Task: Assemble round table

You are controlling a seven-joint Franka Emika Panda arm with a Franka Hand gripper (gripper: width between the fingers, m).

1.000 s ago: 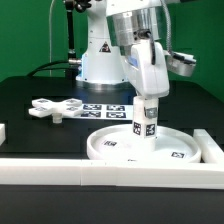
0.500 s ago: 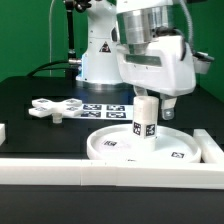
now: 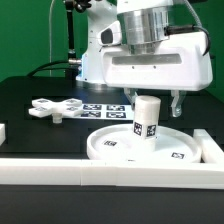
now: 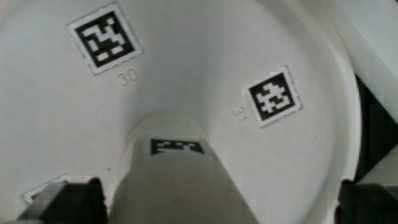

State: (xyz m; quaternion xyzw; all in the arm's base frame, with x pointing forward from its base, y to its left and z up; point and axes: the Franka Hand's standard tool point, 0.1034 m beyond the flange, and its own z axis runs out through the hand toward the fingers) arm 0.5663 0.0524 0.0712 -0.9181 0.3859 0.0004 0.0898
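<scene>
The large round disc [image 3: 120,146] lies flat on the table near the front rail. The short thick cylinder leg [image 3: 147,120] stands upright on its middle, tags facing the camera. My gripper [image 3: 152,101] hangs over the top of the leg, open, with one finger [image 3: 128,100] on each side and a clear gap to the leg only on the right. In the wrist view the leg [image 4: 196,180] rises between the dark fingertips [image 4: 63,203], and the disc [image 4: 196,60] with two tags lies behind it. The flat cross-shaped piece [image 3: 55,108] lies apart at the exterior view's left.
The marker board [image 3: 103,107] lies behind the disc. White border rails run along the front [image 3: 100,171], with short pieces at the exterior view's left [image 3: 3,131] and right [image 3: 211,148]. The robot base [image 3: 98,60] stands at the back.
The gripper has turned about its vertical axis from edge-on to broadside. Its right finger now stands apart from the leg. The leg and disc have stayed in place.
</scene>
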